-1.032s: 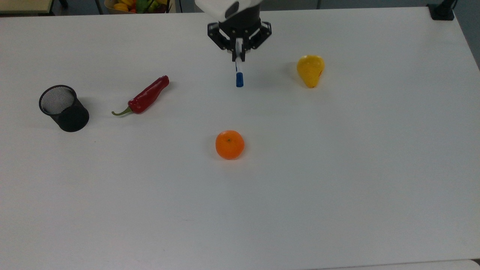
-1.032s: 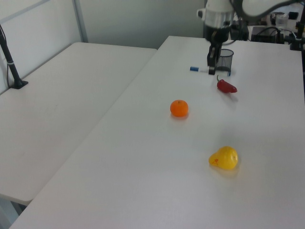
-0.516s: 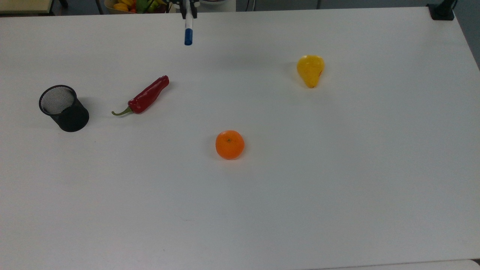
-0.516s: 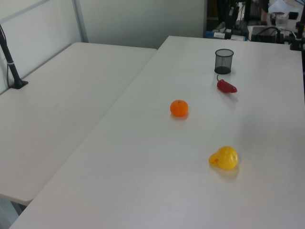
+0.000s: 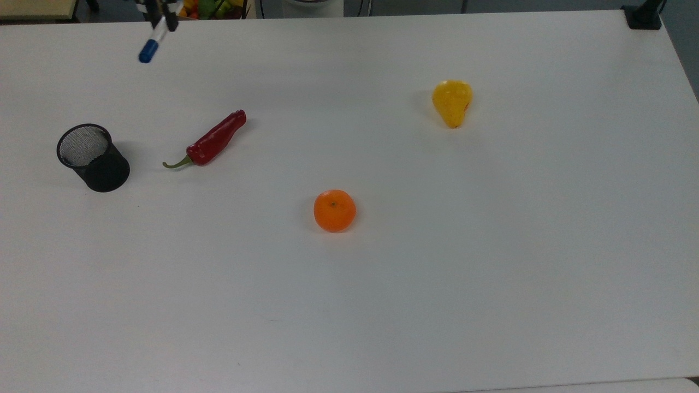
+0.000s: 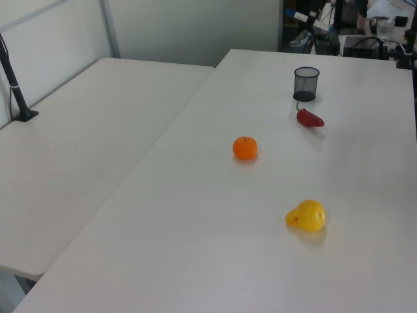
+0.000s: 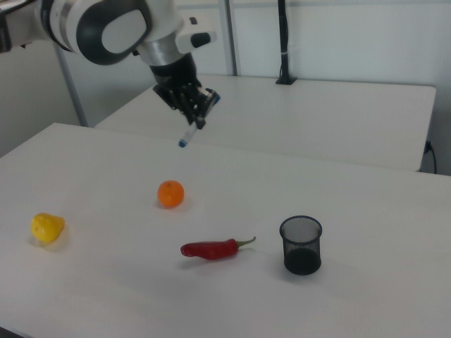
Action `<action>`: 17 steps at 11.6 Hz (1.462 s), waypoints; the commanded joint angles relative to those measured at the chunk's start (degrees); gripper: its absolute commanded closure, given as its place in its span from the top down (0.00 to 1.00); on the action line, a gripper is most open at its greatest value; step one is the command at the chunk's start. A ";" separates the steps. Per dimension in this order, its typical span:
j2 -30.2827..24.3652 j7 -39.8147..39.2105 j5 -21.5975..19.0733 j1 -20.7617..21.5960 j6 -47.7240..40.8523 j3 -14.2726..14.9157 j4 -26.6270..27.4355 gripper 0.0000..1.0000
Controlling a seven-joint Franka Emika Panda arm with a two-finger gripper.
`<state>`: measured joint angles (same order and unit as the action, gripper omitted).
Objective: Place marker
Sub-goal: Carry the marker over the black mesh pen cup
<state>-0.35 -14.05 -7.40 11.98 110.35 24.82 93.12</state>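
— Above the bench (image 5: 382, 305), near its far edge in the top view, what is hanging there?

— The claw (image 5: 161, 16) is hanging there, and it is gripping the marker (image 5: 150, 43) by the white barrel. The blue cap is pointing down and toward the top view's left, clear of the bench surface. In the right view the claw (image 7: 194, 107) is sitting high over the bench with the marker (image 7: 189, 131) slanting down from between its fingers, the blue tip lowest.

— Where is that relative to the mesh cup?

— The black mesh cup (image 5: 93, 157) is standing upright close to the bench's left edge in the top view, well apart from the marker and nearer the camera. The red chilli (image 5: 210, 141) is lying just beside the cup, stem toward it.

— And the fruit?

— The orange (image 5: 334, 210) is resting around the middle of the bench. The yellow pear (image 5: 452, 102) is lying toward the far right part in the top view, well apart from the rest. In the left view the cup (image 6: 306, 83) is standing toward the far end, with the chilli (image 6: 310, 118), orange (image 6: 245, 148) and pear (image 6: 305, 216) coming successively nearer the camera.
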 commanded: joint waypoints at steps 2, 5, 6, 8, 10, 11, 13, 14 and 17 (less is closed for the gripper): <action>1.31 -1.07 -1.39 0.50 14.86 4.70 4.69 0.00; 3.07 -0.02 -1.39 -1.08 24.00 6.02 6.63 0.00; 3.86 1.03 -1.47 -1.09 28.04 6.81 8.38 0.00; 6.31 3.14 -1.39 -1.96 34.39 7.25 9.36 0.00; 9.13 5.26 -0.69 -2.75 37.30 7.34 9.28 0.00; 10.44 5.70 -0.51 -3.28 38.01 7.61 9.28 0.00; 12.73 5.79 -0.51 -4.24 42.29 7.87 10.50 0.00; 12.92 5.09 -0.51 -4.68 46.32 7.87 13.29 0.00; 14.14 5.00 -0.59 -4.78 51.37 7.87 16.39 0.00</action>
<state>13.60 -9.17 -7.74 6.67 157.77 32.19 106.17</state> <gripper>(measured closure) 0.833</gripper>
